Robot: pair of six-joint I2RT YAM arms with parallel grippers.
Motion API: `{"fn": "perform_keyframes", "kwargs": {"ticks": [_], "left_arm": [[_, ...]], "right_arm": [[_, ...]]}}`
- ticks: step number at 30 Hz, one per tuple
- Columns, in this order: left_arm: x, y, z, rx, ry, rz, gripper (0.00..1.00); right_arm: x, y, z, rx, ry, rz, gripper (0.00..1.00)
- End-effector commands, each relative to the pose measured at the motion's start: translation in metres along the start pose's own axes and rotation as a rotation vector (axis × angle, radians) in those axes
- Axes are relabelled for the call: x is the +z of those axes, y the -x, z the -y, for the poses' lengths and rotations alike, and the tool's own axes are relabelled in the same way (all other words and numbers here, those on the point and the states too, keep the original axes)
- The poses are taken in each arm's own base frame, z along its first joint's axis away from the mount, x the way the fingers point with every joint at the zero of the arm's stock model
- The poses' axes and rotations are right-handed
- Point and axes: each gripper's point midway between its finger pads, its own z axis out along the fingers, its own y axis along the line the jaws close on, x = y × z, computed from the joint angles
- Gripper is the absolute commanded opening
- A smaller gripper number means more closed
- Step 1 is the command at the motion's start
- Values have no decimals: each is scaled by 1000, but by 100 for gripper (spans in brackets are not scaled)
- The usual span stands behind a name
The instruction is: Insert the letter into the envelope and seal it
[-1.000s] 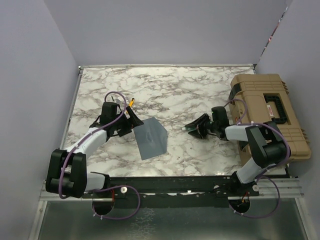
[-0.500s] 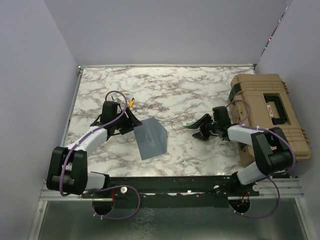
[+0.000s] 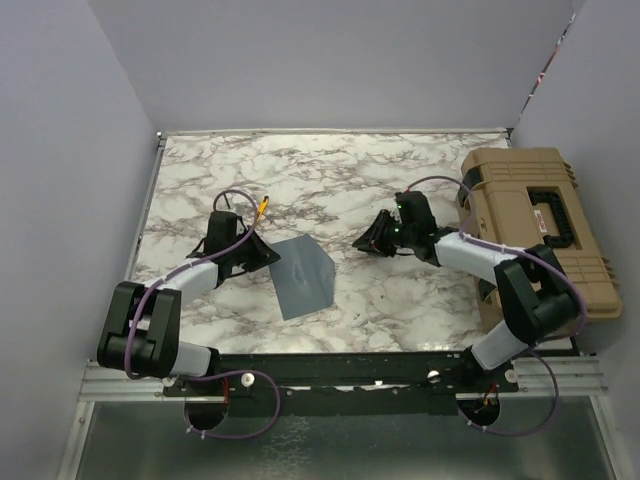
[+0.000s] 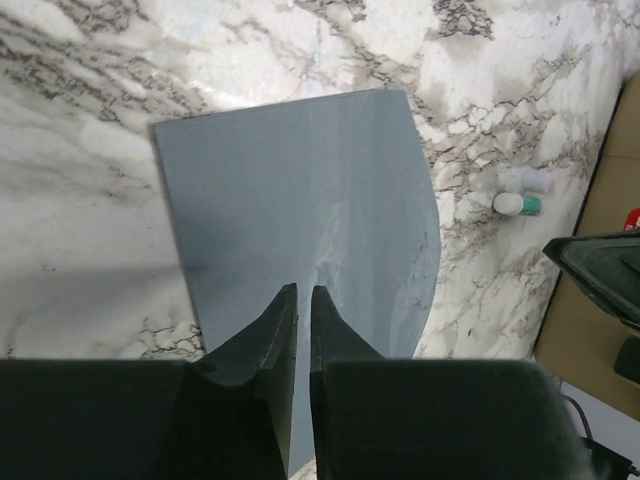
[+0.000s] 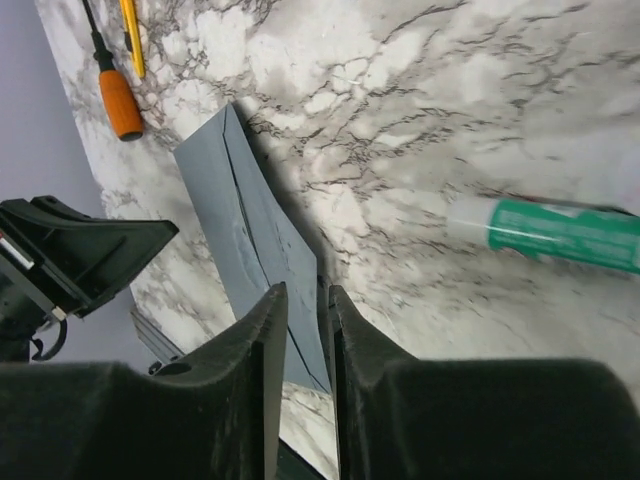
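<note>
A flat slate grey-blue paper envelope (image 3: 303,275) lies on the white, grey-veined marble counter (image 3: 330,180), toward the near edge and closer to the left arm than to the right. In the left wrist view its plain face fills the middle, with a faint crease or pale mark just ahead of the fingertips.

The left claw (image 4: 303,292) is at the envelope's left side, low over the paper. Its two dark fingers are almost together, leaving only a thin slit. I cannot tell whether any paper is caught in that slit.

The right claw (image 5: 305,290) is to the right of the envelope and apart from it, pointing toward it. Its fingers stand a narrow gap apart with nothing between them.

A green-and-white tube (image 5: 555,235) lies on the counter near the right claw. An orange-handled screwdriver (image 5: 118,100) lies beyond the envelope, toward the back of the counter. A tan plastic toolbox (image 3: 530,215) sits at the right edge of the counter.
</note>
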Motion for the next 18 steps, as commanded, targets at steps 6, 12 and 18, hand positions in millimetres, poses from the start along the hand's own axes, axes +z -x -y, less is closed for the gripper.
{"fn": "perform_keyframes", "kwargs": {"ticks": [6, 12, 18], "left_arm": [[10, -22, -22, 0, 26, 2, 4], [12, -29, -33, 18, 64, -4, 0], [12, -28, -35, 22, 79, -3, 0]], "right_arm": [[56, -6, -5, -159, -79, -74, 15], [83, -17, 11, -141, -156, -206, 12], [93, -39, 4, -120, -66, -344, 12]]}}
